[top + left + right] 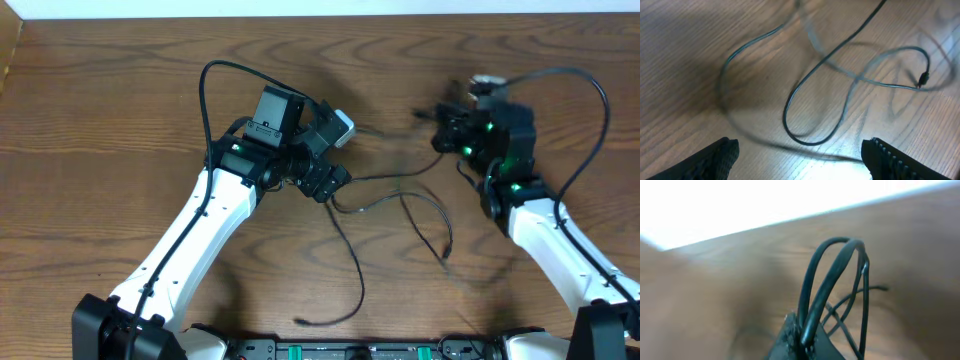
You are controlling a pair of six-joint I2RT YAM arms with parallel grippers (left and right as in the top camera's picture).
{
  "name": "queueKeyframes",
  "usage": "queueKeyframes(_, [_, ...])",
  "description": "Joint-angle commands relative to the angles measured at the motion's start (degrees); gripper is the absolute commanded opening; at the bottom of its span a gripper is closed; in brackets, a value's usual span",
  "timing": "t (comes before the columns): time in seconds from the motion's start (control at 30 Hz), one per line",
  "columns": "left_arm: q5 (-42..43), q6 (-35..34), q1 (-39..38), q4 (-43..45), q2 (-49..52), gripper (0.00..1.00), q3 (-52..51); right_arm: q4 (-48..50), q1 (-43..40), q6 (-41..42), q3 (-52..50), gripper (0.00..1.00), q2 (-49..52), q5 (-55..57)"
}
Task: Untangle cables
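Two hands over tangled cables on your bench.
Overhead: the cables (400,205) sprawl mid-bench (100,100), left hand (325,185) at 9 o'clock of them, right hand (450,125) at 2. Left wrist: your fingers (720,155) stand wide above loops. Right wrist: your hand (800,337) pinches a black loop.

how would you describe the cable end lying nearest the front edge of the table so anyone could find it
Start at the wooden table and go to its front edge, between the two arm bases. The plug end finishes a thin black cable curving down from the central tangle, lying alone, clear of both pincers.
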Motion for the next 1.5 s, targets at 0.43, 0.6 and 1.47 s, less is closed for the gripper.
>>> queueKeyframes(0.43, [0.96,-0.33,-0.07,-0.79,-0.22,0.84,0.22,-38.60,0.17,-36.37,18.10,0.38,11.06,-33.83])
queueKeyframes(0.6, [0.96,-0.31,-0.07,-0.74,-0.22,0.84,0.22,-52.43,0.24,-39.30,19.65,0.87,10.71,-18.91])
queueKeyframes(1.47, [0.98,-0.35,-0.07,1.22,-0.22,0.84,0.22,-53.13,0.79,-18.97,22.34,0.61,11.98,6.62])
